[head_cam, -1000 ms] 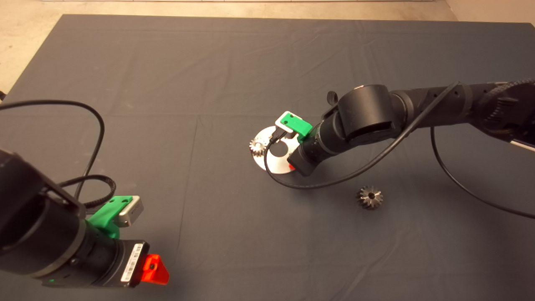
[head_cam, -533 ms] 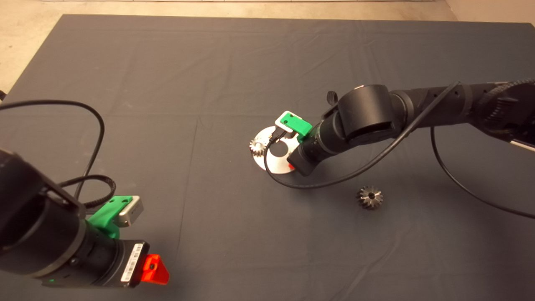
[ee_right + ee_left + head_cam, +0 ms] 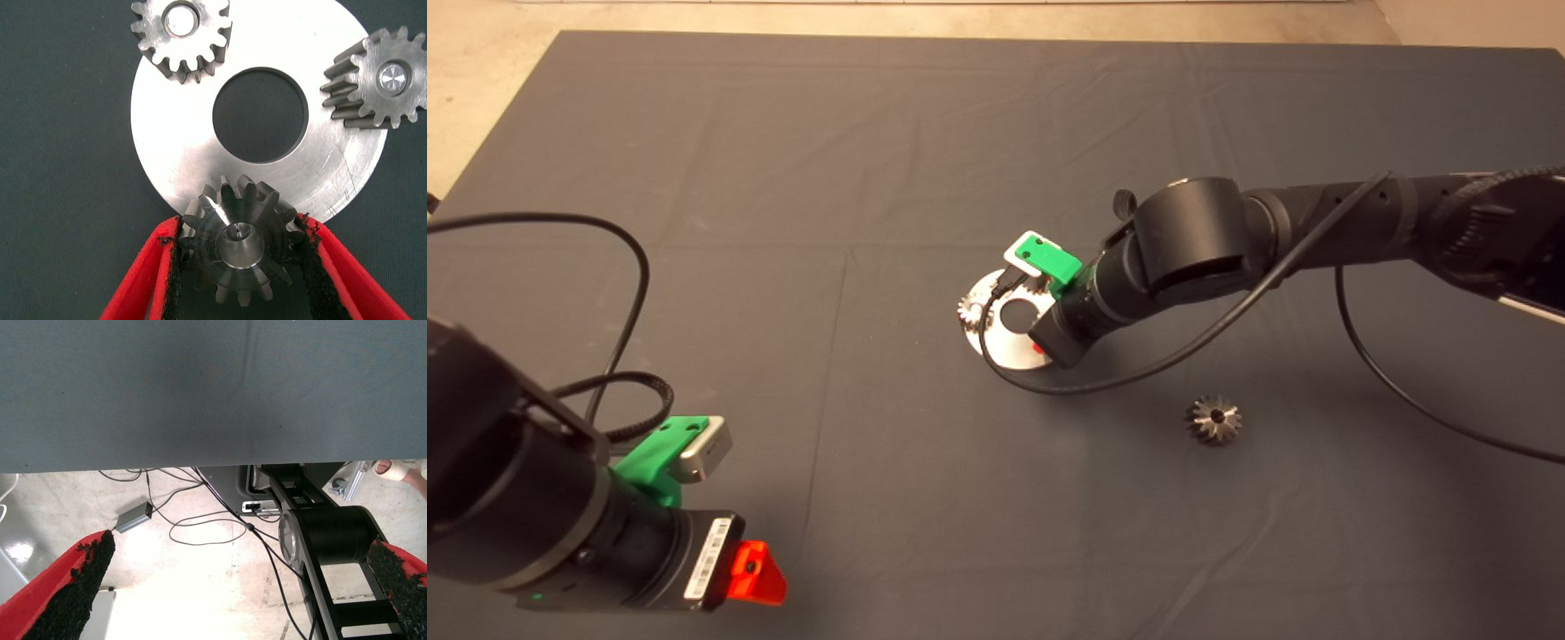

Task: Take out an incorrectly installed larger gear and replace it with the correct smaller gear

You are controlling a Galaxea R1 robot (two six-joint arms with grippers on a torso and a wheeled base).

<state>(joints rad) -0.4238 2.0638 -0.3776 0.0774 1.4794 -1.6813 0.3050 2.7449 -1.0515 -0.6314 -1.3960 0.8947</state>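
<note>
My right gripper (image 3: 240, 225) is over the silver disc (image 3: 173, 147) in the middle of the mat, which also shows in the head view (image 3: 1009, 351). Its red fingers (image 3: 150, 273) are shut on the smaller gear (image 3: 240, 247), dark with a shiny pin in its centre hole, at the disc's rim. In the head view the right wrist hides that gear. The larger gear (image 3: 1213, 420), with flared dark teeth, lies alone on the mat right of the disc and nearer the front. My left gripper (image 3: 756, 569) is parked at the lower left, open and empty.
Two pale silver gears (image 3: 181, 37) (image 3: 383, 80) sit on pins at the disc's rim around its big centre hole; one shows in the head view (image 3: 971, 311). The right arm's black cable (image 3: 1138, 378) loops over the mat beside the disc. Floor cables show past the mat's edge.
The right arm and wrist have shifted slightly left and toward the far side over the disc. The larger gear and the left arm have not moved.
</note>
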